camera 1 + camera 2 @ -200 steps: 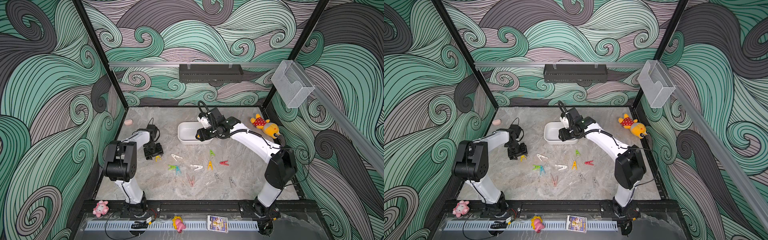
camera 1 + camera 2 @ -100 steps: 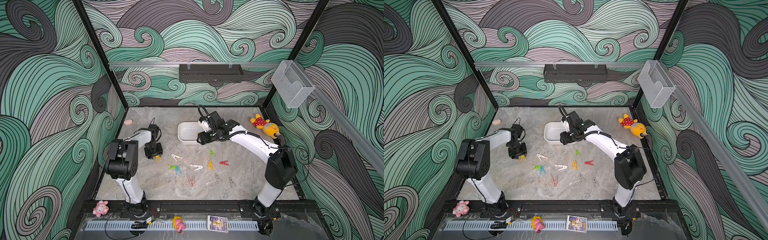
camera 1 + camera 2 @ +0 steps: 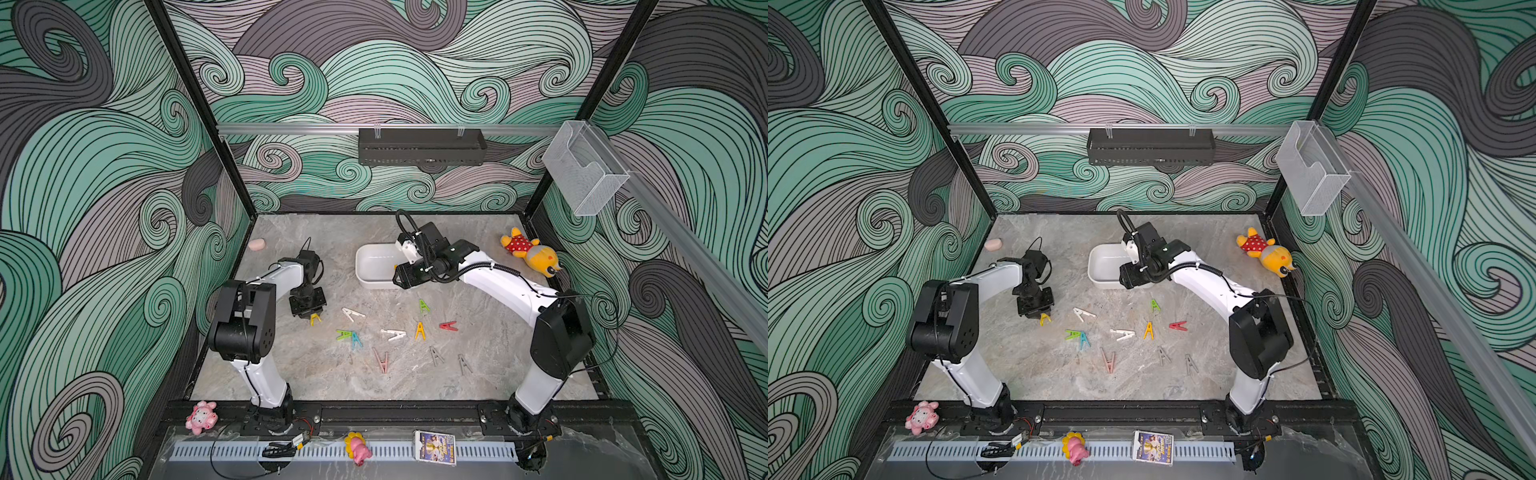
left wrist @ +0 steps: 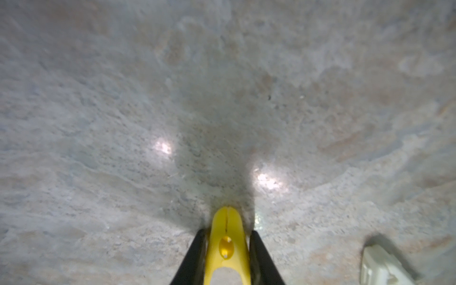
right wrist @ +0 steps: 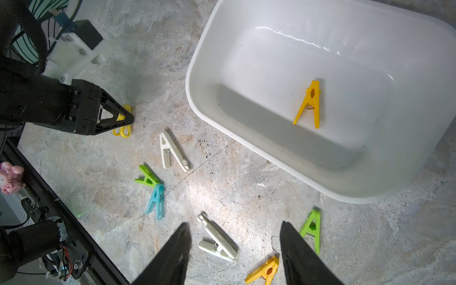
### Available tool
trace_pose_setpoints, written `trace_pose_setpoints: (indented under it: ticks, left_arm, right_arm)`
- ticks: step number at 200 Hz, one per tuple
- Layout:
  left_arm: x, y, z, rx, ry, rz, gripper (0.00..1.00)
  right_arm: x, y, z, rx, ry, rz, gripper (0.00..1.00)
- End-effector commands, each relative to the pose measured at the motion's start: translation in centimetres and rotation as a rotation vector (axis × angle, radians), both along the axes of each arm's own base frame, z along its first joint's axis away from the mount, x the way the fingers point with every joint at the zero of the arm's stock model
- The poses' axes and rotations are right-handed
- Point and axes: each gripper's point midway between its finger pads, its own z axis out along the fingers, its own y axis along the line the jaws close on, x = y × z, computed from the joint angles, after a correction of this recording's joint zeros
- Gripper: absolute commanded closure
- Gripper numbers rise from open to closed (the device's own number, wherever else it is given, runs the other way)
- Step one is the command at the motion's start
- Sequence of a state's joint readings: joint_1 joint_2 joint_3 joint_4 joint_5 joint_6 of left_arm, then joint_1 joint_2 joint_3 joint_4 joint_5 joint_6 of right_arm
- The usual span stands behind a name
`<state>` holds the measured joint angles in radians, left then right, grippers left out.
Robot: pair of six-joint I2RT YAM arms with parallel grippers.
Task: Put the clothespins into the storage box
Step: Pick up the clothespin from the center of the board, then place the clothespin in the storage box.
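Swirl-patterned walls (image 3: 124,166) enclose a grey marbled tabletop (image 3: 332,382). Only in the right wrist view is a yellow clothespin (image 5: 309,104) plainly seen lying inside the storage box (image 5: 271,49), which sits toward the far edge. In both top views that spot is mostly covered by the right arm (image 3: 498,286). The right gripper (image 5: 234,224) is held spread and empty near the box's front rim. Loose clothespins (image 3: 419,330) are scattered mid-tabletop. The left gripper (image 3: 311,312), wider a second ago, is now clamped on a second yellow clothespin (image 4: 227,246) toward the left edge.
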<state>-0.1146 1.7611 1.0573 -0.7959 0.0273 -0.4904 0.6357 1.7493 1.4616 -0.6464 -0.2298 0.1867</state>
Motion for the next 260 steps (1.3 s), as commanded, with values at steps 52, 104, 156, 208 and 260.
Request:
trace_pose_setpoints:
  ticks: [52, 104, 156, 208, 260]
  left_arm:
    - [0.3, -0.5, 3.0, -0.017, -0.033, -0.018, 0.76]
    - [1.4, -1.5, 5.0, -0.078, -0.063, -0.024, 0.76]
    - [4.7, -4.2, 8.9, -0.215, -0.141, -0.019, 0.76]
    - [9.2, -8.9, 12.3, -0.336, -0.226, -0.082, 0.76]
    - [13.4, -15.6, 13.6, -0.392, -0.265, -0.186, 0.76]
  right_arm:
    - [-0.1, 0.1, 1.2, 0.026, -0.023, 0.003, 0.4]
    - [0.1, 0.3, 1.4, 0.025, -0.024, 0.007, 0.41]
    - [0.0, -1.2, 1.5, -0.022, -0.041, -0.005, 0.4]
    - [1.1, -5.7, 2.8, -0.018, -0.058, -0.093, 0.41]
    - [1.6, -9.7, 3.6, 0.005, -0.059, -0.2, 0.41]
